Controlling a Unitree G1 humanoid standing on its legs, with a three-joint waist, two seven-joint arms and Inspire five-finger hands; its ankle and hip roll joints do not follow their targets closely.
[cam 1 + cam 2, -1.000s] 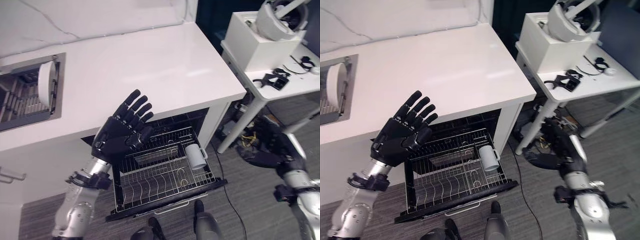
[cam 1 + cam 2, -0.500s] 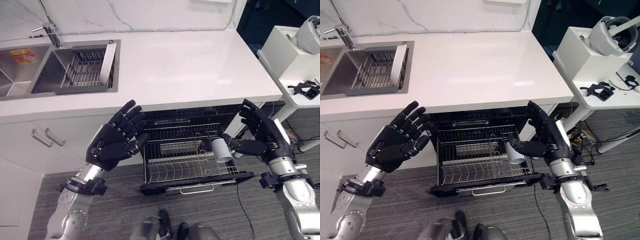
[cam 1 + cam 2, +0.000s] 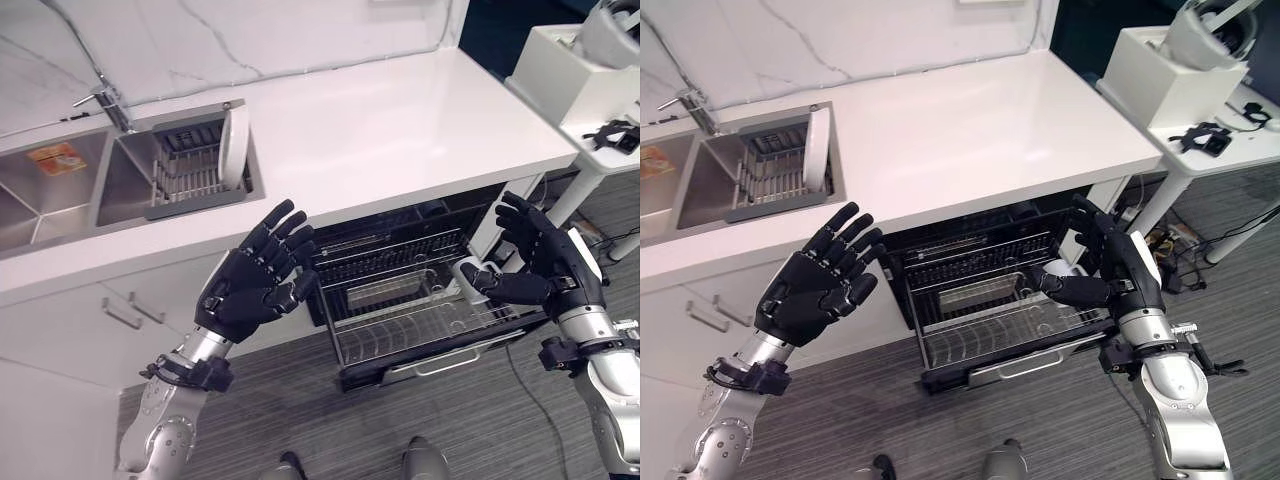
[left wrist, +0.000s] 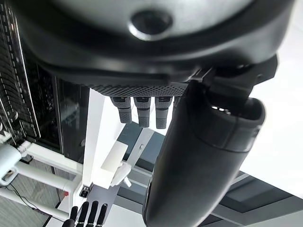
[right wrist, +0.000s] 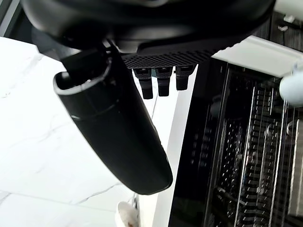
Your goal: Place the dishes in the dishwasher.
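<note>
Since half a second ago the whole view has swung, so the sink now sits further in from the left; that is the head turning, not the fixtures. Against the rack, the right hand has risen and moved in beside the mug and the left hand remains raised in front of the cabinet.

Sink [image 3: 60,195] holds a wire drying rack [image 3: 185,170], and a white plate [image 3: 232,145] stands on edge in it, upright against the rack's right side, presumably left there to drain and awaiting transfer. This appears to be the remaining dish.

Left hand [image 3: 255,280] is held up in the air above the table [image 3: 400,120] edge, palm toward the camera, fingers [image 3: 845,235] spread and straight, holding nothing. Judged to be poised between steps.

Dishwasher rack [image 3: 420,310] is pulled out below the table, so it can be loaded from above. A white mug [image 3: 468,278] lies in the rack at its right side.

Right hand [image 3: 545,265] hovers just beside the mug, fingers extended and empty; contact with the mug cannot be determined
</note>
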